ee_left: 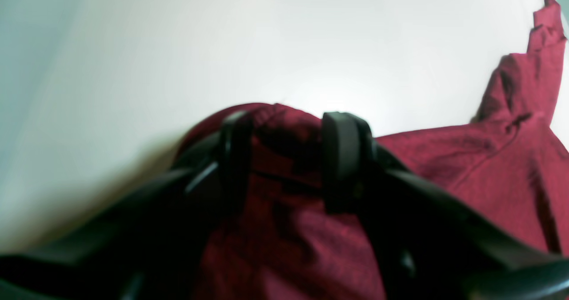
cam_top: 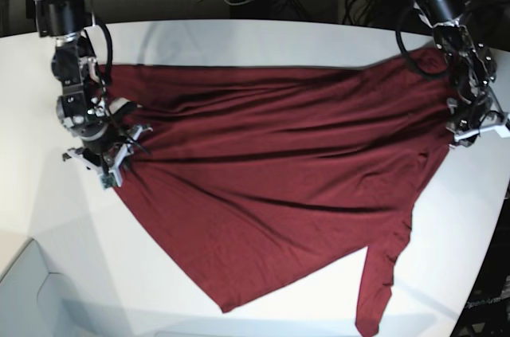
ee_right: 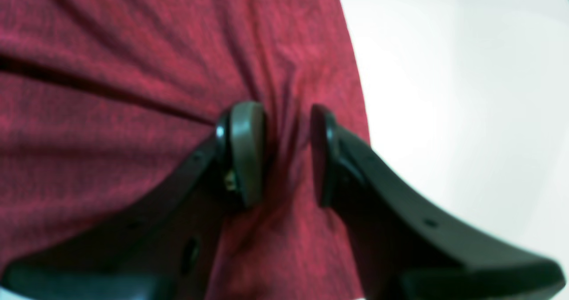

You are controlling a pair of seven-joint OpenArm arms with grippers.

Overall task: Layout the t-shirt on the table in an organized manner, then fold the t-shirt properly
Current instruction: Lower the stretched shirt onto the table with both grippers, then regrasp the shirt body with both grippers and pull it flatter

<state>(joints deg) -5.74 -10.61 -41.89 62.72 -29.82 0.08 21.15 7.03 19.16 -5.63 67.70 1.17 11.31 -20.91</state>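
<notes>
Two end effectors, left and right, pinch the t-shirt part-closed. You're spreading it on the worktop; next, pull evenly apart.

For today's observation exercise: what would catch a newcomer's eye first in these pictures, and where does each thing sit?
First, the big maroon t-shirt, spread wrinkled over most of the white table, one sleeve trailing toward the near edge. Next, the two black arms at its opposite ends: the right gripper pinches cloth at the shirt's edge on the base view's left, and the left gripper holds a bunched fold on that view's right.
</notes>
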